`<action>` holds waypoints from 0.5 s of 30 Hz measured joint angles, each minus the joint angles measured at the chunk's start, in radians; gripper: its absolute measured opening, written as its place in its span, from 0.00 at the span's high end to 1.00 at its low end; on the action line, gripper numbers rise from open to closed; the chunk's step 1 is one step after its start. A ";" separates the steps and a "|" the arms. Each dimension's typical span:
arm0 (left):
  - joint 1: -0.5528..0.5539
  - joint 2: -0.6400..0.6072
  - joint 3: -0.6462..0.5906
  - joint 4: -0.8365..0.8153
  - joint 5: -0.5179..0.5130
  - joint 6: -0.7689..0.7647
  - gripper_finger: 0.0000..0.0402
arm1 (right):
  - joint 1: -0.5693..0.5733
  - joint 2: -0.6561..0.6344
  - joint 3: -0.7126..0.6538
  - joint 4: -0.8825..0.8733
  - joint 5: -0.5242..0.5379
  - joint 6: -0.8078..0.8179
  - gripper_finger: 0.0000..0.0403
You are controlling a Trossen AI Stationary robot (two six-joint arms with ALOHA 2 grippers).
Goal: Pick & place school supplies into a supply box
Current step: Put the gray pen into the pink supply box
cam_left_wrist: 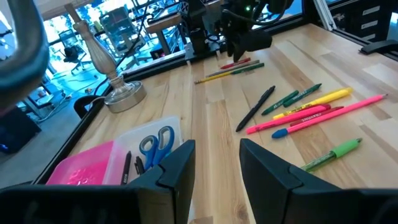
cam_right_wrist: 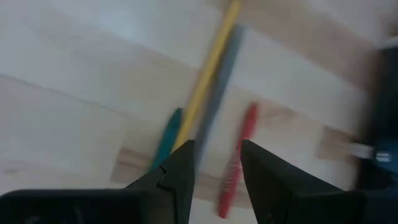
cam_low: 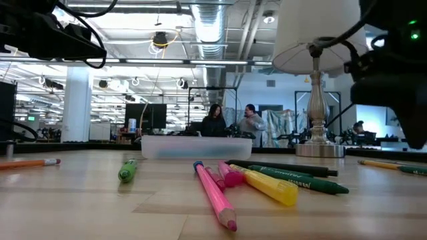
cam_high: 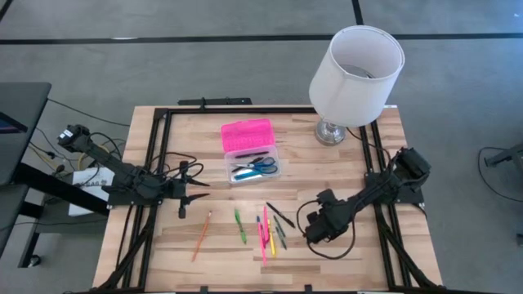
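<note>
Supply box (cam_high: 249, 149) sits at table centre, pink lid (cam_high: 246, 134) swung back toward 12 o'clock so the clear base stays accessible; blue-handled scissors (cam_high: 263, 166) and a couple of dark pens already lie inside. Rest of the school supplies are scattered at 6 o'clock of the box: orange pencil (cam_high: 202, 233) far out toward 7, green marker (cam_high: 240, 225), a pink/yellow cluster (cam_high: 264, 235), a black pen (cam_high: 280, 216) angled beside it. Loose and flat on the wood, so likely waiting for pickup.

Right gripper (cam_high: 315, 233) is low over the table at 3 o'clock of the cluster, arm folded in from the right edge, wrist pitched down. Its fingers (cam_right_wrist: 179, 169) stand apart, nothing between them; yellow, teal and red sticks (cam_right_wrist: 239, 158) lie just below, probably the next grab.

Left gripper (cam_high: 187, 196) hovers at 8 o'clock of the box, arm stretched in from the left, pointing across the table. Fingers (cam_left_wrist: 177, 167) parted, empty.

Lamp (cam_high: 353, 80) stands at 2 o'clock, clear of the work.
</note>
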 joint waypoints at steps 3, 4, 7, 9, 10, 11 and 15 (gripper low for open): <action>0.000 0.000 0.000 0.000 0.000 0.002 0.70 | 0.008 0.000 -0.019 0.050 0.012 0.000 0.70; 0.000 0.000 0.000 0.000 0.000 0.004 0.70 | 0.008 0.000 -0.023 0.058 0.011 0.000 0.70; 0.000 0.000 0.000 0.000 -0.001 0.004 0.70 | 0.008 0.000 -0.037 0.076 0.004 0.001 0.70; 0.000 0.000 0.000 0.000 -0.001 0.004 0.70 | 0.012 0.000 -0.038 0.076 0.004 0.001 0.70; 0.000 0.000 0.000 0.000 0.000 0.004 0.70 | 0.013 0.000 -0.038 0.075 0.004 0.001 0.70; 0.000 0.000 0.000 0.000 -0.001 0.004 0.70 | 0.013 0.000 -0.038 0.073 0.004 0.001 0.70; 0.000 0.000 0.000 0.000 -0.001 0.004 0.70 | 0.013 0.000 -0.038 0.046 0.004 0.000 0.70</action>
